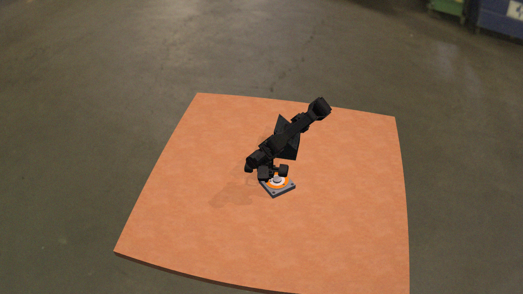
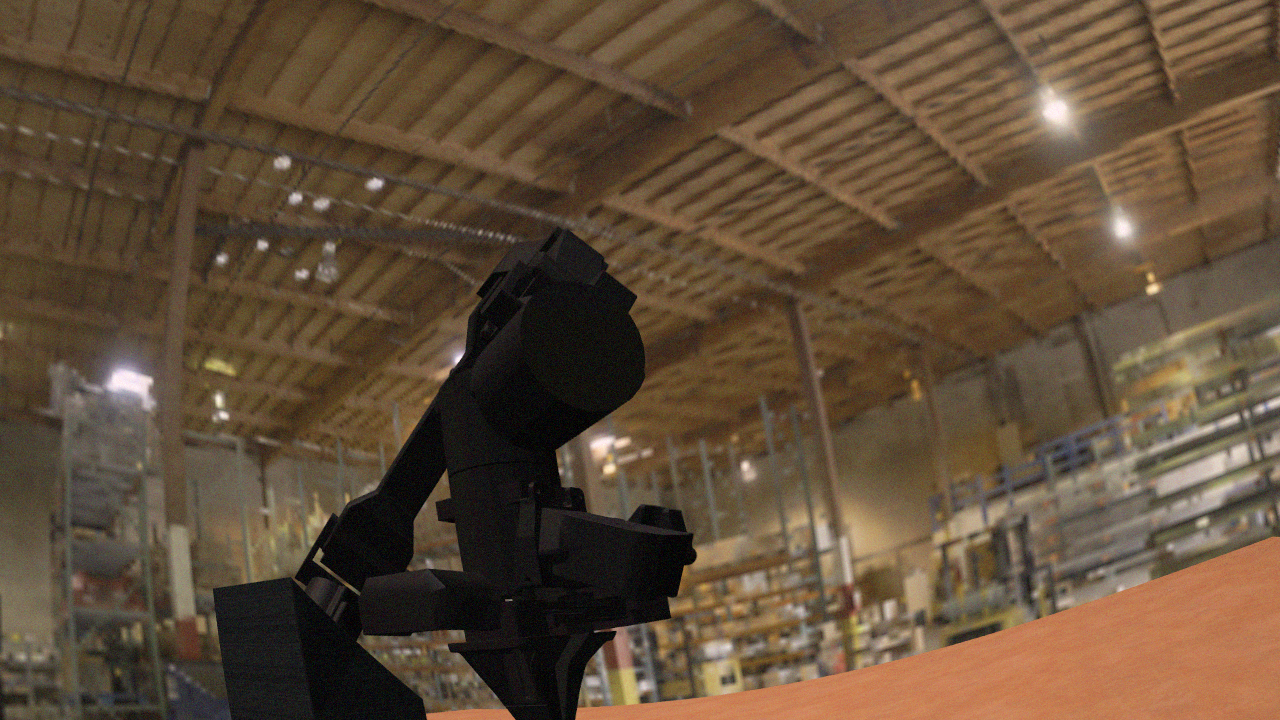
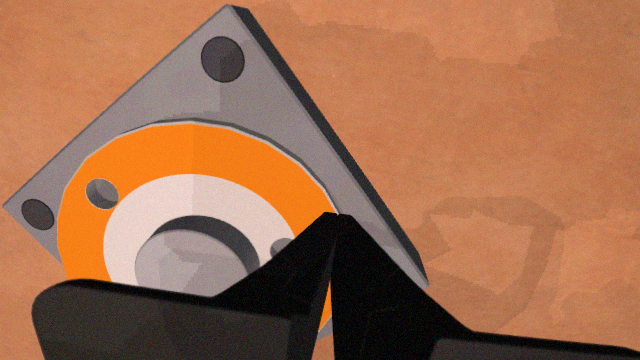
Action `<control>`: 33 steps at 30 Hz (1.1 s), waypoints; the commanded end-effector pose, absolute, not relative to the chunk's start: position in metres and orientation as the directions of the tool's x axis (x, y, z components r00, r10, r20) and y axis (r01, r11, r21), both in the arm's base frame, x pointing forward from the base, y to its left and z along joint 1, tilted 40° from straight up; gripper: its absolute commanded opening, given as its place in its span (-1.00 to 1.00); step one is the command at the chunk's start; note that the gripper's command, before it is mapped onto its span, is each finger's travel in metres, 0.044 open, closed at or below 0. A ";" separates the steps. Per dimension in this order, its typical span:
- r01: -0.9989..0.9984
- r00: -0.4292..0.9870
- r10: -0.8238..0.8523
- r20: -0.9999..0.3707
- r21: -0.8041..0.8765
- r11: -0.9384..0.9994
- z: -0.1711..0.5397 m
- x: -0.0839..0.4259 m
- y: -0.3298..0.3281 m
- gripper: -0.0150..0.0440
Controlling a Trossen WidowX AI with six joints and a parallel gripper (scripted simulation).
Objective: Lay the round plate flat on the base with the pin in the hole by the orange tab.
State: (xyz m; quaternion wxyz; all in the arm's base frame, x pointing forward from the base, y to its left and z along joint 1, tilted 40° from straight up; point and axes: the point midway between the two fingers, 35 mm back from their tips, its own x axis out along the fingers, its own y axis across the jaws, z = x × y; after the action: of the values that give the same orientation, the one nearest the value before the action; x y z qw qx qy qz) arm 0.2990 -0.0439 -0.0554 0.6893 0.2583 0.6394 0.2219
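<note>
The round plate (image 1: 276, 187) (image 3: 195, 150), orange with a white inner ring, sits around the grey post (image 1: 277, 179) (image 3: 192, 265) on the square grey base (image 1: 278, 192) (image 3: 170, 100). In the wrist view one hole (image 3: 102, 193) shows in the orange ring at the left. Another hole (image 3: 281, 248) in the white ring is partly behind a finger. The orange tab and the pin cannot be made out. My gripper (image 3: 335, 226) is shut and empty. Its tips overlap the plate's right edge in that view; contact is unclear. In the exterior view the fingers point down, their tips cut off.
The base lies on the orange-brown table top (image 1: 310, 237) (image 3: 500, 125). The arm's dark wedge-shaped mount (image 1: 289, 151) (image 2: 268, 644) stands behind it. Dark round spots mark the base's corners. The arm and gripper body hide the base's back-left part in the top view.
</note>
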 end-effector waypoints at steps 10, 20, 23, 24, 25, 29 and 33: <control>0.028 0.072 0.636 -0.768 0.639 0.769 -0.060 0.286 -0.045 -0.49; 0.028 0.072 0.636 -0.768 0.639 0.769 -0.062 0.279 -0.046 -0.49; 0.028 0.072 0.636 -0.768 0.639 0.769 -0.062 0.278 -0.046 -0.49; 0.028 0.072 0.636 -0.768 0.639 0.769 -0.062 0.277 -0.046 -0.49; 0.028 0.072 0.636 -0.768 0.639 0.769 -0.062 0.276 -0.046 -0.49; 0.028 0.072 0.636 -0.768 0.639 0.769 -0.062 0.274 -0.046 -0.49; 0.028 0.071 0.636 -0.768 0.639 0.769 -0.062 0.272 -0.046 -0.49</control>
State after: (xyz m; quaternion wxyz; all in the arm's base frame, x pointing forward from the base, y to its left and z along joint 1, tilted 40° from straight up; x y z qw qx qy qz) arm 0.2782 -0.0476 -0.0606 0.6896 0.2579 0.6394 0.2215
